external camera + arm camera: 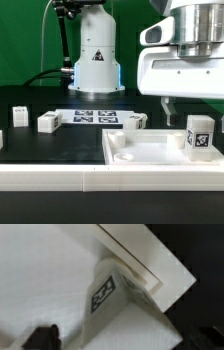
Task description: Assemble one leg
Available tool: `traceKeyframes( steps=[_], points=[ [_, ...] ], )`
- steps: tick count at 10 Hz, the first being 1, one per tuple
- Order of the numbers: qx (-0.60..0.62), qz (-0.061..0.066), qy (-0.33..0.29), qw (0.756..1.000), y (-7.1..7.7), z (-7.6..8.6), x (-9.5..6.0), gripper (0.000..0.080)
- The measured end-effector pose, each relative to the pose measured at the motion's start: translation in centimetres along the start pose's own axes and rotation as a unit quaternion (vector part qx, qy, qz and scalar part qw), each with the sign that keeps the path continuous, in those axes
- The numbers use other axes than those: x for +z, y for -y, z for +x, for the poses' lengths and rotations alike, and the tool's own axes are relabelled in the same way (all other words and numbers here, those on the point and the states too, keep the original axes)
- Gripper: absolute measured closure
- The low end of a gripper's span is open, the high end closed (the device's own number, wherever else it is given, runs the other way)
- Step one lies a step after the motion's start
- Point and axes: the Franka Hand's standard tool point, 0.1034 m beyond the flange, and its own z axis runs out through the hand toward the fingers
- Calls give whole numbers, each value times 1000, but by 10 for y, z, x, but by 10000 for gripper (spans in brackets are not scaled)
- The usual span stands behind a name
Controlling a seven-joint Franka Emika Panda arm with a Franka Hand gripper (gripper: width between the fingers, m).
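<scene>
In the exterior view the arm's big white wrist housing fills the upper corner at about 1–2 o'clock, w/ the pincer (pixel 166 104) hanging below it as a thin dark finger over the black table (pixel 45 148). Only that one finger shows clearly, so whether the pincer is open or closed can't be told; nothing is seen gripped in it. The leg (pixel 198 135), a chunky white block w/ a black-and-white marker tag on its facing side, stands upright on the large white panel (pixel 135 150) at approx 4 o'clock of the frame, near the panel's corner on the exterior view's right, apart from the pincer finger. A round socket sits in the panel's opposite corner at about 6 o'clock. Three more tagged white blocks, and part of another white block at the frame's left edge, lie on the table beyond the panel: a second leg (pixel 19 116) at 9 o'clock, a third leg (pixel 48 122) just beside it, and a fourth leg (pixel 137 121) near centre, close behind the panel's far rim. The marker board (pixel 96 116) lies flat btwn the third and fourth legs. The robot base (pixel 97 58) stands at 12 o'clock before a green backdrop. The wrist view shows the leg (pixel 112 297) close up on the panel (pixel 45 274), tag visible, next to the raised rim, w/ a dark fingertip (pixel 40 336) at the frame edge, not touching the leg.
</scene>
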Motion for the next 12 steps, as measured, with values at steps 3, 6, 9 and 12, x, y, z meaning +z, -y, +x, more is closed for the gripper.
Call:
traceKeyframes(
  steps=[3,6,9,12],
  points=[
    [-138,-1,0,990,-2,3,1,151],
    [-231,-1,3,973,-1,0,2,151],
    [-279,-1,3,960,1,-3,2,151],
    [-307,-4,2,952,0,-3,2,281]
  ],
)
